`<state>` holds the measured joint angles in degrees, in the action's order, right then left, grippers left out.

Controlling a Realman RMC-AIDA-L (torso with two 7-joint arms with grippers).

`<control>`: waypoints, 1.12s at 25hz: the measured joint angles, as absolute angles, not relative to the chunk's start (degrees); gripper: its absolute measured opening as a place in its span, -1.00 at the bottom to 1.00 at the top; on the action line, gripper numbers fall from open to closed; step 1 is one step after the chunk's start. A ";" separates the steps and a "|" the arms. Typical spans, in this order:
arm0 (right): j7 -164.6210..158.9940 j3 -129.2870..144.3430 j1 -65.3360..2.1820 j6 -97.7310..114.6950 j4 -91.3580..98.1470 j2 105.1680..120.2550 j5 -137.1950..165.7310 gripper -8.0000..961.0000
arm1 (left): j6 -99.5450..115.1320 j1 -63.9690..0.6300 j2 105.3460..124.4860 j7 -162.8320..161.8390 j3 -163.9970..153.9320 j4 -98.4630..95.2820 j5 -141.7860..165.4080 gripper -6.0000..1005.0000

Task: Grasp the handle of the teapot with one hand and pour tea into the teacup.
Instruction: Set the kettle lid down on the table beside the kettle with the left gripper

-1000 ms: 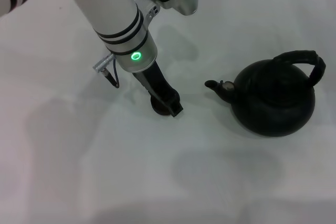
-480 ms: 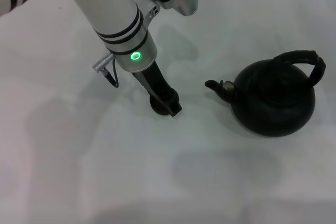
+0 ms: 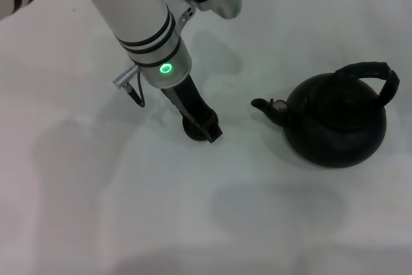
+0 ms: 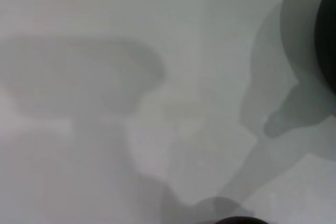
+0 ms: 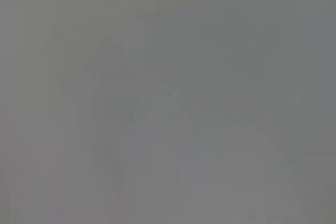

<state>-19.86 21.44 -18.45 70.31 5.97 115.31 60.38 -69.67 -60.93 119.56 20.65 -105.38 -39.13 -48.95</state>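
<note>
The teapot (image 3: 335,123) stands on the white table at the right, its short spout (image 3: 265,105) pointing left. The handle (image 3: 376,72) arches over its top, with nothing on it. My left gripper (image 3: 206,127) reaches down at mid-table and sits right on the teacup (image 3: 192,131), a small dark round shape mostly hidden beneath it. In the left wrist view, a dark curved edge of the teapot (image 4: 328,35) shows at one side and a sliver of the teacup (image 4: 236,220) at the frame's edge. My right gripper is out of view.
The white table (image 3: 129,210) fills all views. About a hand's width of bare table separates the spout from the cup. My left arm (image 3: 138,17) slants across the upper left. The right wrist view shows only plain grey surface (image 5: 168,98).
My left gripper has crept a few pixels left and away from me, and the dark cup shape under it seems to have shifted with it. The teapot has not moved.
</note>
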 joint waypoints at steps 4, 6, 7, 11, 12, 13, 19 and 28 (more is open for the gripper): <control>-19.86 21.44 -18.38 70.37 5.97 115.31 60.38 0.82 | -69.91 -60.76 119.60 20.65 -105.37 -39.11 -48.96 0.41; -19.86 21.44 -18.34 70.40 5.97 115.31 60.38 0.82 | -69.93 -60.71 119.61 20.65 -105.38 -39.11 -48.96 0.47; -19.86 21.44 -18.31 70.40 5.98 115.31 60.38 0.82 | -69.94 -60.71 119.62 20.65 -105.38 -39.11 -48.97 0.50; -19.86 21.44 -18.13 70.41 5.97 115.31 60.38 0.82 | -70.19 -60.59 119.62 20.67 -105.38 -39.67 -49.10 0.56; -19.86 21.44 -18.09 70.41 5.98 115.31 60.38 0.82 | -70.34 -60.55 119.60 20.68 -105.37 -39.97 -49.10 0.56; -19.86 21.44 -18.06 70.41 5.97 115.31 60.38 0.82 | -70.62 -60.48 119.57 20.71 -105.38 -40.26 -49.09 0.56; -19.86 21.44 -17.94 70.41 5.98 115.31 60.38 0.82 | -72.99 -59.26 119.37 20.67 -105.34 -42.43 -48.98 0.56; -19.86 21.44 -17.92 70.40 5.98 115.31 60.38 0.82 | -76.81 -56.67 119.26 18.49 -105.37 -45.14 -45.81 0.56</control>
